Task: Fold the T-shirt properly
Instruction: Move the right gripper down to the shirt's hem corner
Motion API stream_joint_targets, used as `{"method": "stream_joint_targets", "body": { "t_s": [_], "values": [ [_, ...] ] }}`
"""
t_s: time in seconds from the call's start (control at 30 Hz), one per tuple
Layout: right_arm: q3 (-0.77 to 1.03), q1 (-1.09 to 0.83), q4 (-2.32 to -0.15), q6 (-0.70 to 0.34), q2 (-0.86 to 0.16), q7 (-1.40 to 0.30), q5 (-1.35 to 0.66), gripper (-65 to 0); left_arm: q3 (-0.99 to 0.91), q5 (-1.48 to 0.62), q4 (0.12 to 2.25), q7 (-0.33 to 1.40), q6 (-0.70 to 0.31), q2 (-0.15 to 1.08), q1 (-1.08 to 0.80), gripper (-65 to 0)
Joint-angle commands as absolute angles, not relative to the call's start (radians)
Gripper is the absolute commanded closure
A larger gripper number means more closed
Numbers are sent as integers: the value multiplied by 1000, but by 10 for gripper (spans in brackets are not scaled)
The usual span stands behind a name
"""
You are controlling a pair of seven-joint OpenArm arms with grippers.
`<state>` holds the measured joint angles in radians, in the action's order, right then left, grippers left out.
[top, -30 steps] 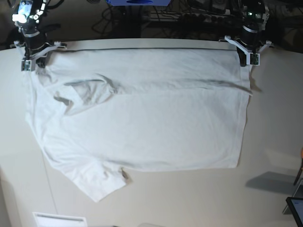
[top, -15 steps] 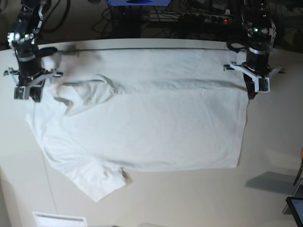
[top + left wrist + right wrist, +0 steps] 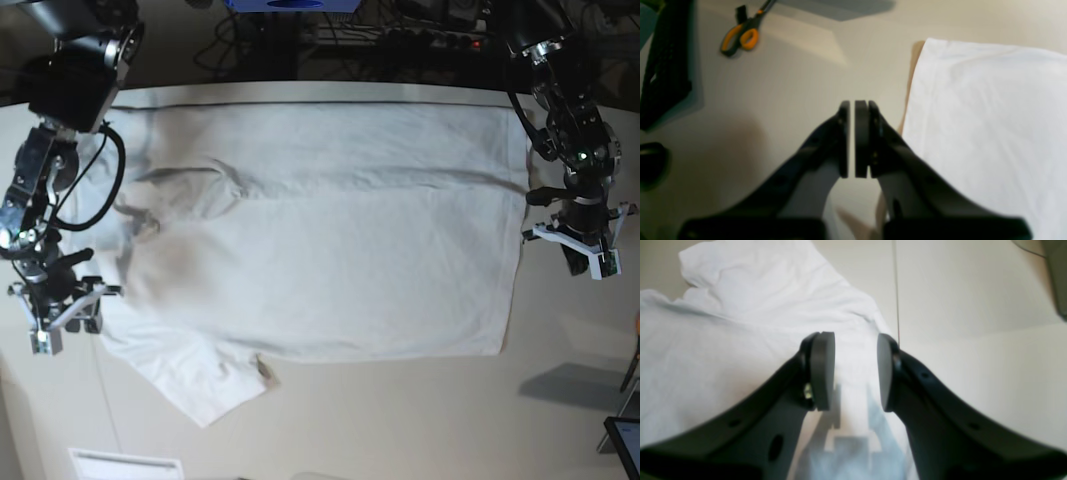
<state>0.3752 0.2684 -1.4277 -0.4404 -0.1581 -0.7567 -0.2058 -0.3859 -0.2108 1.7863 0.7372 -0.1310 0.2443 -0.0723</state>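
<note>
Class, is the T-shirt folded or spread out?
Spread: the T-shirt lies flat, sleeve out, with just one fold along its far edge.

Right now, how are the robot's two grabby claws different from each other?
The left gripper has its pads pressed almost together, while the right gripper has a clear gap between its pads. The left gripper hangs over bare table beside the T-shirt, while the right gripper hangs over the shirt's edge. Both are black, and neither holds any cloth.
</note>
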Motion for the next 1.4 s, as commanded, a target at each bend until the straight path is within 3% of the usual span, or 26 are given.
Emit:
{"method": "stream_joint_targets", "body": {
  "t_s": [0.0, 0.2, 0.27, 0.37, 0.5, 0.7, 1.07, 1.37],
  "values": [
    [378, 323, -1388, -438, -191, -734, -213, -223, -390, -213, 1791, 716, -125, 262, -51, -35],
    [378, 499, -1056, -441, -255, -677, -213, -416, -392, -208, 1776, 714, -125, 262, -48, -35],
    [374, 533, -975, -441, -275, -633, -213, -441, -392, -205, 1771, 714, -125, 262, -48, -35],
    [372, 588, -857, -441, -298, -605, -213, -448, -392, -203, 1770, 714, -125, 262, -48, -35],
    [372, 680, -645, -529, -328, -542, -209, -448, -392, -203, 1770, 714, -125, 262, -48, -35],
    [371, 763, -440, -535, -374, -429, -206, -448, -392, -203, 1771, 714, -125, 262, -51, -35],
    [371, 756, -389, -535, -366, -369, -174, -448, -392, -203, 1779, 714, -125, 263, -54, -35],
    [372, 746, -389, -535, -297, -367, -48, -448, -392, -203, 1776, 714, -125, 263, -56, -35]
  ]
}}
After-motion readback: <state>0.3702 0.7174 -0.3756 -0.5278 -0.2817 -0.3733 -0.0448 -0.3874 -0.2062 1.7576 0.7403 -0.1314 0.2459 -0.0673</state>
